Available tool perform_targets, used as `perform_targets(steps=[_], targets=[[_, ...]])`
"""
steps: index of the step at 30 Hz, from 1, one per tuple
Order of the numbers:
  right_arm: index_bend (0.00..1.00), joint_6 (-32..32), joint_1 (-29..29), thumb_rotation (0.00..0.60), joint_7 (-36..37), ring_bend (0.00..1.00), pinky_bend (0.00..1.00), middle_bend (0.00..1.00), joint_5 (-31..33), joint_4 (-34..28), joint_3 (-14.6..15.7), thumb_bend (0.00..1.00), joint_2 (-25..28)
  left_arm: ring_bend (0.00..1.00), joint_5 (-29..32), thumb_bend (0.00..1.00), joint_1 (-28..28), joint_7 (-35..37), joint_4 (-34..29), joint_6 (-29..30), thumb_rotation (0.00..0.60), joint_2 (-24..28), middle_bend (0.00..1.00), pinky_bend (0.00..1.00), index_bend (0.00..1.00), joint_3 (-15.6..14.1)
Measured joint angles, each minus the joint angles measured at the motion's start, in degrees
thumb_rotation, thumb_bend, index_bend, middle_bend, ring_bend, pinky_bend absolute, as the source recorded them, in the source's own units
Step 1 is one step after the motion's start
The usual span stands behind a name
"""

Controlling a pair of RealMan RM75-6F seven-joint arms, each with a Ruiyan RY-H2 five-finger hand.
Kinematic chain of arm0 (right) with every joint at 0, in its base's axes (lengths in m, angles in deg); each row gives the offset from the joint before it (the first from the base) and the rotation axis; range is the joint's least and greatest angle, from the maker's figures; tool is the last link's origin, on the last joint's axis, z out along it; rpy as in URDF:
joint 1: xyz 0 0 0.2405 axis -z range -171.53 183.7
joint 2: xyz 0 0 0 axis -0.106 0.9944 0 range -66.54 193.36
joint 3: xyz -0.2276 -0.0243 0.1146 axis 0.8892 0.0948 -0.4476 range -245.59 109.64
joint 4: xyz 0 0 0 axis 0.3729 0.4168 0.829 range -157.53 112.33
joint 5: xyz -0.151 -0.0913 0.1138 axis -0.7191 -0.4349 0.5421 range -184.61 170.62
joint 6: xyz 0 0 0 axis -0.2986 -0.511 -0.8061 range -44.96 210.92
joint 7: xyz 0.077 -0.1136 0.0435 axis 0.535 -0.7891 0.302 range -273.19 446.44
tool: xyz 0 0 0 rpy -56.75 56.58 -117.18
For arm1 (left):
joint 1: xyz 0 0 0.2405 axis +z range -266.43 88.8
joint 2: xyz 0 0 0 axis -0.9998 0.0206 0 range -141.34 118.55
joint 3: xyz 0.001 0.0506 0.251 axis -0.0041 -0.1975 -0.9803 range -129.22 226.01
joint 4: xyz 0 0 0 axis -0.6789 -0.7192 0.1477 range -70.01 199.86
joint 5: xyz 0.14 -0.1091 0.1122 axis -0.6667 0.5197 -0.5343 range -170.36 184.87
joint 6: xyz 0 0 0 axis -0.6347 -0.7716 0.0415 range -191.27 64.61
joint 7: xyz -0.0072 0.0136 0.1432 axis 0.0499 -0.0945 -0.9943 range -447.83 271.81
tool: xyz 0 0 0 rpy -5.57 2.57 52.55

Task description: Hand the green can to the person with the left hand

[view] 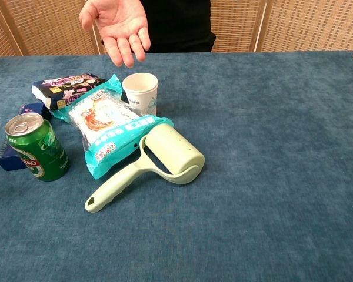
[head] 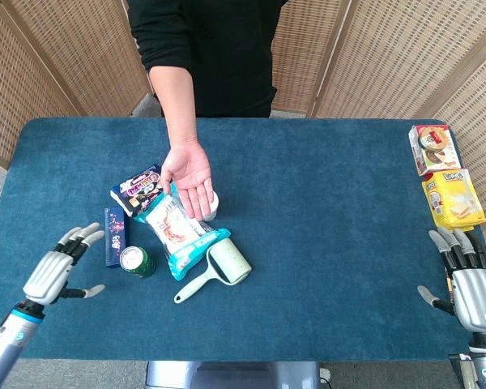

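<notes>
The green can stands upright on the blue table, just right of a dark blue box; the chest view shows the green can at the left with its silver top up. My left hand hovers open to the can's left, fingers spread, a short gap from it. Just a fingertip of it shows at the left edge of the chest view. The person's hand is held palm up above the snack bags; the person's hand shows in the chest view too. My right hand is open at the table's right front corner.
Beside the can lie a dark blue box, a purple snack bag, a teal snack bag, a paper cup and a pale green lint roller. Snack packs sit at the far right edge.
</notes>
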Motion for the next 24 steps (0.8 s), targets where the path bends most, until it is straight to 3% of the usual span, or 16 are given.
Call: perform_targets(steps=[17,19,24], targets=[[0.01,1.1,-0.2,0.6,-0.3,0.02,0.03,0.0,0.9,0.0,0.0,0.0,0.0,0.0,2.9,0.12,-5.3,2.6,2.6,-6.2,0.568,-7.2,0.0,0.05,0.01,0.7],[0.01,1.2,-0.2,0.6,-0.1,0.02,0.03,0.0,1.1,0.0,-0.1,0.0,0.0,0.01,3.1,0.15,-5.6,2.7,2.7,-6.4,0.58,-7.8,0.05,0.08,0.07,0.8],[0.01,1.4,-0.3,0.6,0.4,0.02,0.03,0.0,1.3,0.0,-0.2,0.0,0.2,0.25,4.2,0.27,-5.5,-0.2,4.1,-5.5,0.6,-10.1,0.42,0.23,0.41,1.5]])
